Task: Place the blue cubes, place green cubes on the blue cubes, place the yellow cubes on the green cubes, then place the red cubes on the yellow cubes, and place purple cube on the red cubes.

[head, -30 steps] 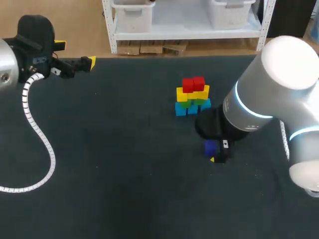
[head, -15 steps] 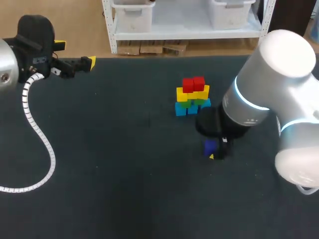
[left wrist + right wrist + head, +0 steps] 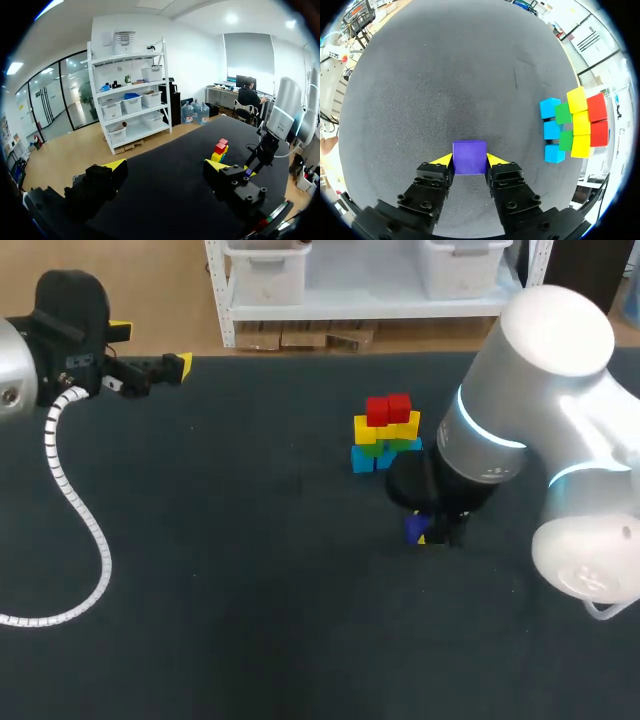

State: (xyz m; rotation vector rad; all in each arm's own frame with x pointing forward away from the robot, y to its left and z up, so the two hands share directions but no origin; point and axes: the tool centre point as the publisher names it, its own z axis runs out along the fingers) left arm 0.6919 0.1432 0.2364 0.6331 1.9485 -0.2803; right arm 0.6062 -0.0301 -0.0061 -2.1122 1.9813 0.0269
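The purple cube (image 3: 469,156) sits between the yellow tips of my right gripper (image 3: 469,161), and both fingers press its sides. In the head view that cube (image 3: 416,528) shows just under the right wrist, in front of the stack (image 3: 386,435). The stack has blue cubes (image 3: 375,458) at the base, then green cubes (image 3: 385,447), yellow cubes (image 3: 385,427) and red cubes (image 3: 388,408) on top. Ahead and slightly to the left of the right gripper, the stack (image 3: 572,125) is seen from above. My left gripper (image 3: 150,348) hangs open at the far left edge, far from the stack (image 3: 220,149).
A white coiled cable (image 3: 75,510) trails from the left arm across the dark table mat (image 3: 250,570). The bulky right arm (image 3: 520,430) stands close beside the stack on its right.
The right gripper's fingers have closed in on the purple cube. The right arm has shifted a little left and toward the stack, the cube with it. The left arm has stayed still.
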